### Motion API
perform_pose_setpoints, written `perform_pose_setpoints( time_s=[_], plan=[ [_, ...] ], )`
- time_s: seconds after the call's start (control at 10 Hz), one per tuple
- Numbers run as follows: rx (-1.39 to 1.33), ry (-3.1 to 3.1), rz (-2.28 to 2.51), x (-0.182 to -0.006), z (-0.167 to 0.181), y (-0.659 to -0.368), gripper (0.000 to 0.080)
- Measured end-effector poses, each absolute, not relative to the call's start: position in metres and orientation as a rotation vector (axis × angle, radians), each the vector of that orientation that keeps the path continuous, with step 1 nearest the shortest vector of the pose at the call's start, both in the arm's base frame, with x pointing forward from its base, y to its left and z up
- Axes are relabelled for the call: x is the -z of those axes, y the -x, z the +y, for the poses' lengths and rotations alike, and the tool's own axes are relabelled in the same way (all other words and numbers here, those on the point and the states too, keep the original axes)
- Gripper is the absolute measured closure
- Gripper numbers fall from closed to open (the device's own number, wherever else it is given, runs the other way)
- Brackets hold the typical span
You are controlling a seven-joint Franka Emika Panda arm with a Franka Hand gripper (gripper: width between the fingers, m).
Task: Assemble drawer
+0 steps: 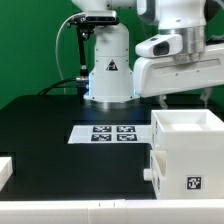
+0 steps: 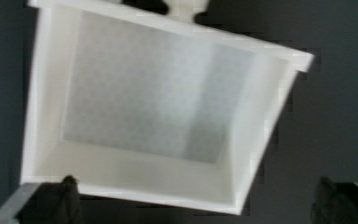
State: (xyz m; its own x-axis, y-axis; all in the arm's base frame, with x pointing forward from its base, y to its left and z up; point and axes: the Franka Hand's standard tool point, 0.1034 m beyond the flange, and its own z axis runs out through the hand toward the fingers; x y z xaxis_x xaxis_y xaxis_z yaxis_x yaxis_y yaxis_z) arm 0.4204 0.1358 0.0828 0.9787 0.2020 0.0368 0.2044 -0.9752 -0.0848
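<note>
Your fingers [image 2: 51,200] stand wide apart, and nothing is clamped between them. In the wrist view the two dark tips frame one end of the drawer [image 2: 158,100]. One tip overlaps a corner of its thick white wall, and the other sits clear of the wall over dark table. You cannot tell from either view whether that first tip touches the plastic. The gripper [image 2: 199,190] looks straight down into the drawer's open top, which shows a bare pale floor. A small knob [image 2: 186,8] juts from the wall farthest from the tips, and a narrow ledge runs along one adjoining side. In the exterior view the white hand hangs just above the drawer, at that view's right. The fingers themselves are hard to make out there. The drawer sits mostly hidden behind a white cabinet, which has a black-and-white tag [image 1: 195,184] low on the face toward the camera. The marker board [image 1: 105,134] lies flat near the drawer, toward the exterior view's left. The arm's base [image 1: 108,70] stands behind the marker board. A further white piece [image 1: 4,172] is cut off at the exterior view's left edge, well apart from the drawer.
</note>
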Motion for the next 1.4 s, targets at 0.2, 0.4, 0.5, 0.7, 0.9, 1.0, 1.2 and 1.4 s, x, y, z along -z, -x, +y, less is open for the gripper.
perform_pose_setpoints(
  time_s=[0.2,0.4,0.5,0.7,0.9,1.0,1.2,1.4],
  plan=[
    [0.051,3.033,-0.234,-0.077,0.146,-0.419,0.0150],
    [0.051,3.033,-0.232,-0.078,0.146,-0.419,0.0150],
    [0.047,3.035,-0.187,-0.077,0.147,-0.417,0.0150],
    [-0.017,3.045,-0.021,-0.061,0.162,-0.393,0.0150],
    [-0.038,3.038,0.006,-0.044,0.172,-0.383,0.0150],
    [-0.024,3.035,0.006,-0.043,0.173,-0.386,0.0150],
    [-0.024,3.035,0.006,-0.043,0.173,-0.386,0.0150],
    [-0.024,3.035,0.006,-0.043,0.173,-0.386,0.0150]
  ],
)
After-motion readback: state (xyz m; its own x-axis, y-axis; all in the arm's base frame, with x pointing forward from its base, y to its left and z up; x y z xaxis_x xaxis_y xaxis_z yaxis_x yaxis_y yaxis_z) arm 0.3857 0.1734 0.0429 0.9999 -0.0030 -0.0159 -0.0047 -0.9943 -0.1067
